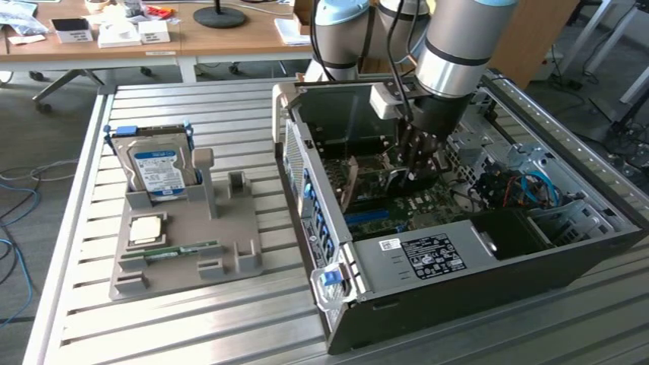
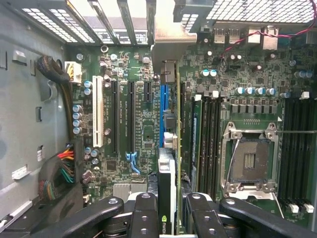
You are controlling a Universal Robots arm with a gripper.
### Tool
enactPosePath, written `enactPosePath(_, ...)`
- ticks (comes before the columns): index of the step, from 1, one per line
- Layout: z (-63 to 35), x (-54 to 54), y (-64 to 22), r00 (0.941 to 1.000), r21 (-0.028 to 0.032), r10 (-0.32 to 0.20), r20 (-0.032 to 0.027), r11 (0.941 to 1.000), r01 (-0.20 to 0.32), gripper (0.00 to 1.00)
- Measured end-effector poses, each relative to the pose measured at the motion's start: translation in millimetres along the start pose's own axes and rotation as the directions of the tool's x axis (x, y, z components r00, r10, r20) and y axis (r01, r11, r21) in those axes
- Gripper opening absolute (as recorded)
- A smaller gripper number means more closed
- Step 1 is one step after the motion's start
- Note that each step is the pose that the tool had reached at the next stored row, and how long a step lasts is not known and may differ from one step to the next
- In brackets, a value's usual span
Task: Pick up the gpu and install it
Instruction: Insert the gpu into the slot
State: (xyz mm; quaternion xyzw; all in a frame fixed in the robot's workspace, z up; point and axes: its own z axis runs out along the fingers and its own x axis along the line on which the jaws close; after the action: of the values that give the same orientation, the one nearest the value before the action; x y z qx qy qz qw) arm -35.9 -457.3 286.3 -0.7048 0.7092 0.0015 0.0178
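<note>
Wrist view: gripper (image 2: 167, 210) was inside the open computer case, looking straight down on the motherboard (image 2: 133, 124). Its black fingers (image 2: 143, 213) were clamped on the gpu (image 2: 166, 188), one on each flat face. The card was held edge-on with its dark face and a small green logo showing between the pads.

The card ran lengthwise along the blue expansion slot (image 2: 162, 114), directly over it or just beside it. Its silver end bracket (image 2: 168, 39) reached towards the slotted rear wall of the case. I could not tell whether the edge connector was touching the slot or above it.

The CPU socket (image 2: 250, 158) lay well apart from the card, with memory slots between them.

Exterior view: the arm reached down into the computer case (image 1: 457, 262) with the gripper (image 1: 416, 163) low over the board. Outside the case, the grey parts holder (image 1: 233, 228) carried a hard drive (image 1: 157, 163) standing upright and a RAM stick (image 1: 178, 251) lying flat. No card was on it.

Judgement: pick-up was done and the step in hand was installation, with the card at the slot and seating not confirmed. That step calls for the connector edge to be kept parallel to the blue slot. The bracket has to line up with the rear opening, and the push has to be straight and square. Any tilt risks jamming.
</note>
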Motion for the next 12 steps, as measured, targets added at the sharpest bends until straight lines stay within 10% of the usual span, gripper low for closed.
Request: enactPosePath(12, 1.1, 0.0, 10.8, 1.0, 0.0001, 0.003, 0.0001, 1.0, -0.003, 0.27)
